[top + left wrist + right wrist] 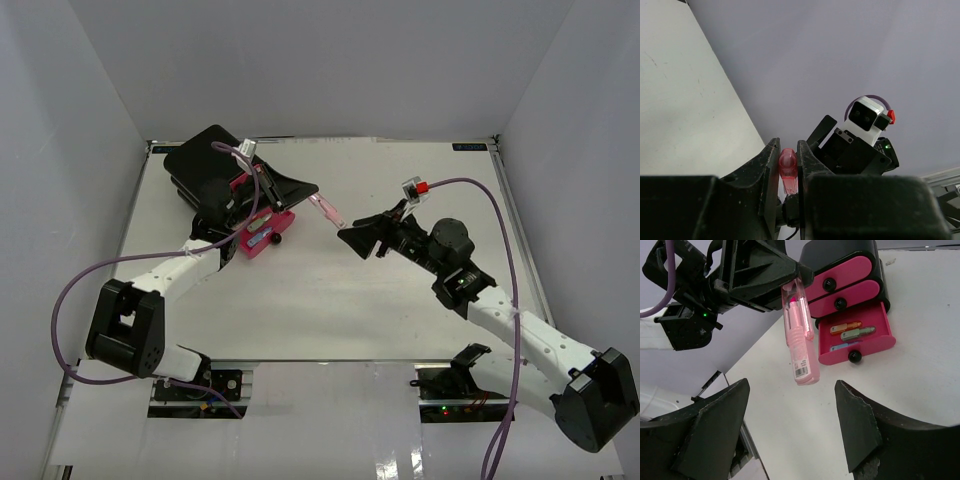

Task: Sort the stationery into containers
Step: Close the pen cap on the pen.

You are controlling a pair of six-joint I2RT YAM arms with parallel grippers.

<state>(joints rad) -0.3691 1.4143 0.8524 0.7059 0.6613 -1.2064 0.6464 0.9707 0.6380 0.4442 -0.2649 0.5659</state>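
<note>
The left claw (308, 191) grips a pink clear-cased pen (801, 340) aloft before the wide-open right claw (358, 238), seemingly a handover; next, the right claw must close on it.

The box (200, 160) stands at the tabletop's (350, 300) far left. Its lowest drawer (262, 238) is pulled out toward the near side, with three pieces (850, 332) side by side in it. Right of the box, the left hand (308, 193) pinches a pen (326, 211) above the tabletop. The right hand (362, 230) is just right of it, fingers spread.
</note>
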